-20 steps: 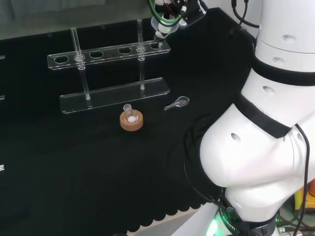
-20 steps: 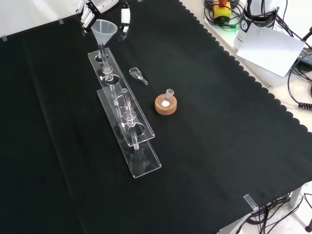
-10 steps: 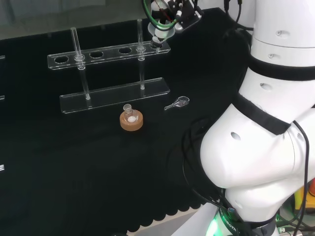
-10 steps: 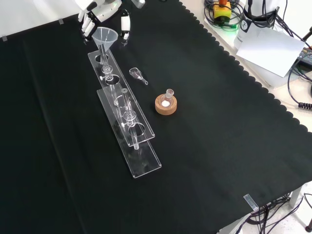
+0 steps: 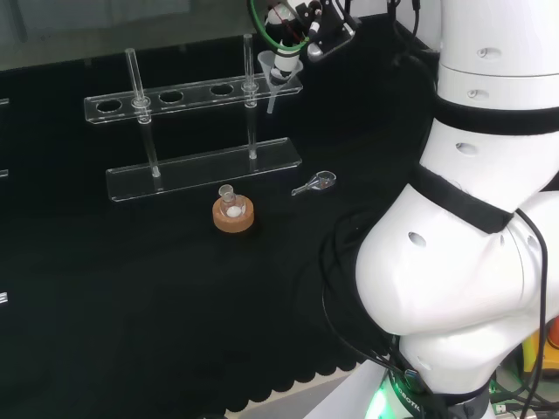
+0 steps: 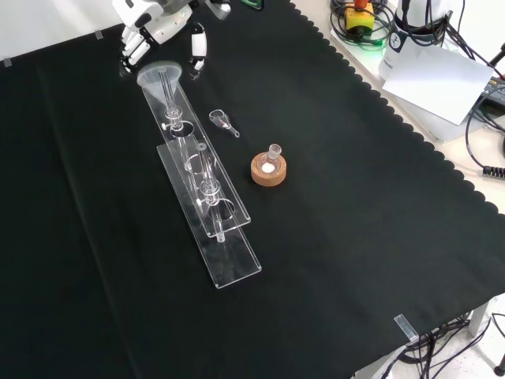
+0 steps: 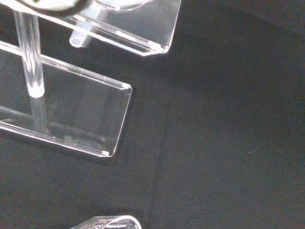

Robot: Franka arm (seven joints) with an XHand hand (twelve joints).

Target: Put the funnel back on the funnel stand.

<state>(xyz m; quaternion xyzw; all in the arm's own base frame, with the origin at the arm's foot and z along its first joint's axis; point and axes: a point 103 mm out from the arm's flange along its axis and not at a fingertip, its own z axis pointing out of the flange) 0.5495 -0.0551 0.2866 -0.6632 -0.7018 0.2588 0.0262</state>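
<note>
In the front view, the hand (image 6: 158, 22) is seen at the top left, fingers relaxed and spread, nothing gripped. Just below it, the funnel (image 6: 162, 80) is seated in the end hole of the acrylic funnel stand (image 6: 207, 207), stem hanging through, so it is carried by the rack.
</note>
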